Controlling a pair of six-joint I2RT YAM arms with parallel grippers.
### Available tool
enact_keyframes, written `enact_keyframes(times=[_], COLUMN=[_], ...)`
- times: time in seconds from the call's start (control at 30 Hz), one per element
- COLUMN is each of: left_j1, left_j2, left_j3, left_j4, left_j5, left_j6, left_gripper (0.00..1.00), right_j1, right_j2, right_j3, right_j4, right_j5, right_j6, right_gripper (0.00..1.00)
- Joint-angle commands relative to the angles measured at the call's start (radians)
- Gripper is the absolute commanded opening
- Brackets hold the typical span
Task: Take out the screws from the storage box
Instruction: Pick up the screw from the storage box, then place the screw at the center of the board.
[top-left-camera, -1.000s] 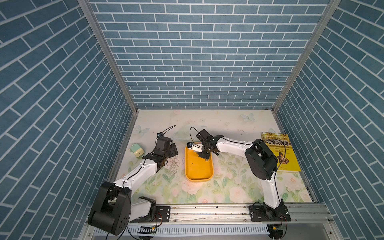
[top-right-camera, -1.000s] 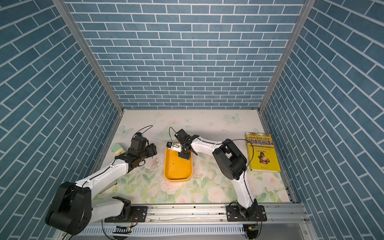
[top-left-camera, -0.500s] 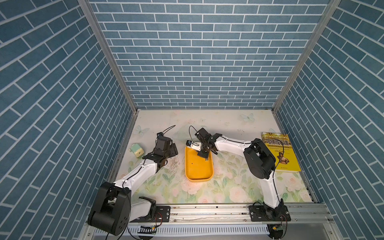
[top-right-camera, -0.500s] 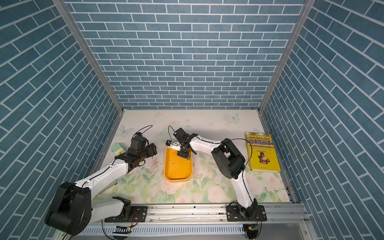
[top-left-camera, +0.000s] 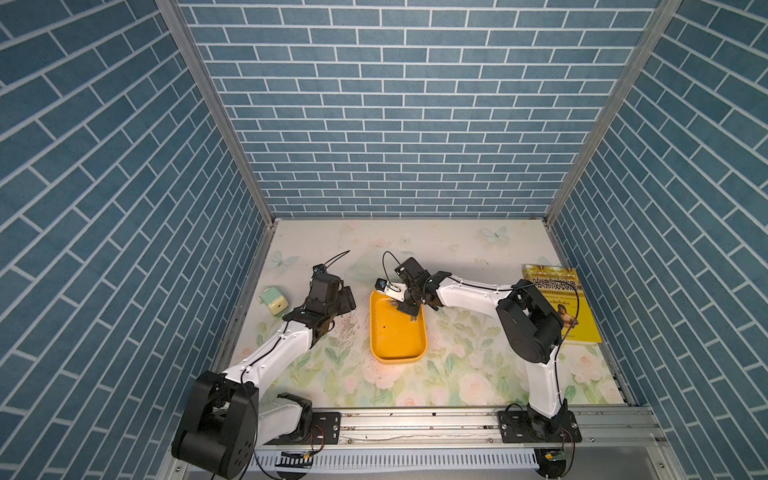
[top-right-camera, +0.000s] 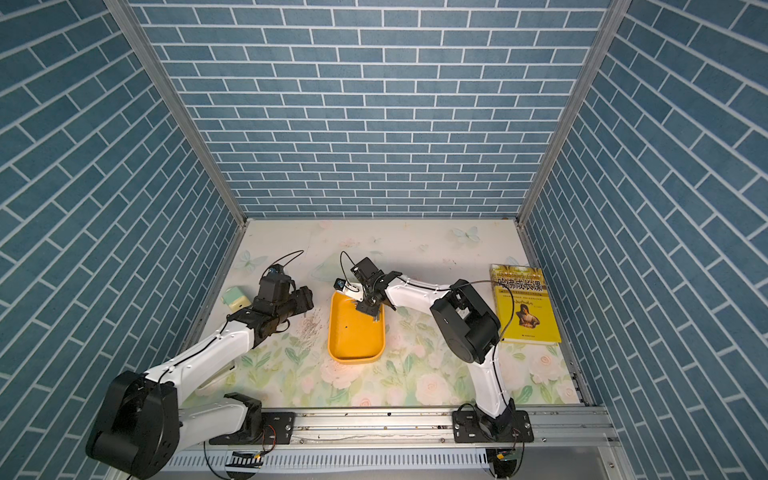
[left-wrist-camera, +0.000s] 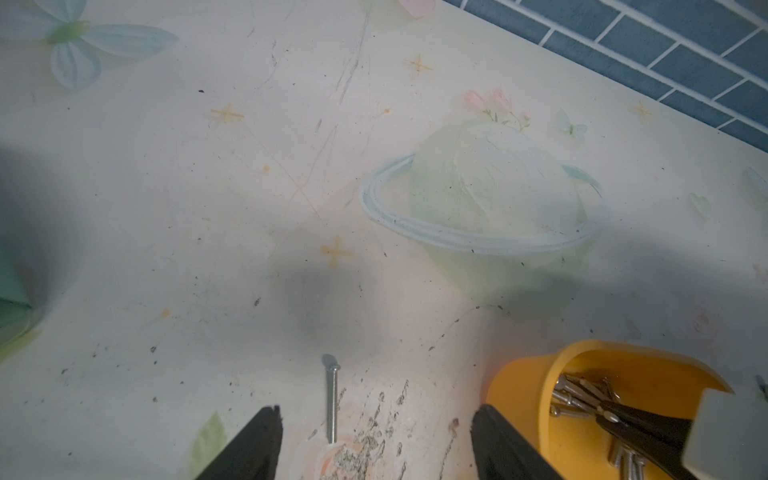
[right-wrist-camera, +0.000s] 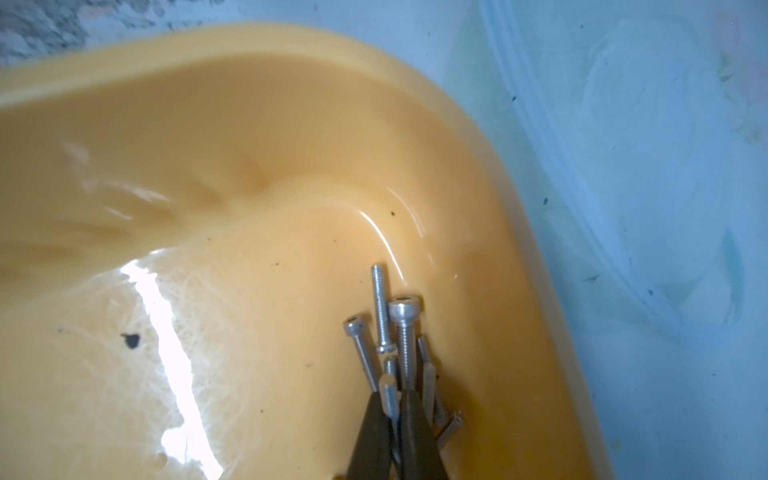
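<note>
floral mat (top-left-camera: 457, 257): covers the floor in both top views.

yellow box (top-left-camera: 399, 360): lies flat on the mat, just below centre frame, long side running up and down the picture.

yellow book (top-left-camera: 557, 307): flat on the mat at the right edge, well apart from the box.

left gripper (left-wrist-camera: 374, 409): my fingers stand wide apart and hold nothing. it hangs over bare mat just left of the box.

right gripper (right-wrist-camera: 395, 392): reaches into the upper right part of the box. my jaws are closed.

green pencil sharpener (top-left-camera: 275, 300): on the mat at the left edge.

screws (right-wrist-camera: 399, 332): a small heap in the box, close to a rounded corner, lower right in the right wrist view.

pinched screw (right-wrist-camera: 388, 390): its end shows between my right fingertips, at the heap.

loose screw (left-wrist-camera: 331, 403): lies on the mat outside the box, between my left fingers and touching neither.
</note>
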Motion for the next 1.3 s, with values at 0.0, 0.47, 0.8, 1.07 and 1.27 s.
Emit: enact_keyframes(times=[0.0,0.47,0.8,1.07,1.27], left_j1=[0.006,0.006,0.005,0.004,0.004], left_j2=[-0.009,-0.001,0.011,0.019,0.011], left_j3=[-0.009,-0.007,-0.007,-0.006,-0.007], left_j4=[0.008,0.008,0.010,0.010,0.014], left_j5=[0.007,0.008,0.006,0.013,0.018], left_j6=[0.015,0.016,0.017,0.017,0.021], left_gripper=[0.77,0.76,0.76,0.76,0.76], right_j1=[0.004,-0.006,-0.006,-0.005,-0.006], right_j2=[-0.047,-0.014,0.003,-0.010,-0.085], right_j3=[-0.016,-0.019,-0.034,-0.033,-0.078], right_j4=[0.054,0.095,0.131,0.132,0.178], right_j5=[-0.020,-0.027,-0.026,-0.074,-0.079], right_j6=[0.031,0.029,0.028,0.022,0.028], right_gripper=[0.02,0.10,0.07,0.00,0.04])
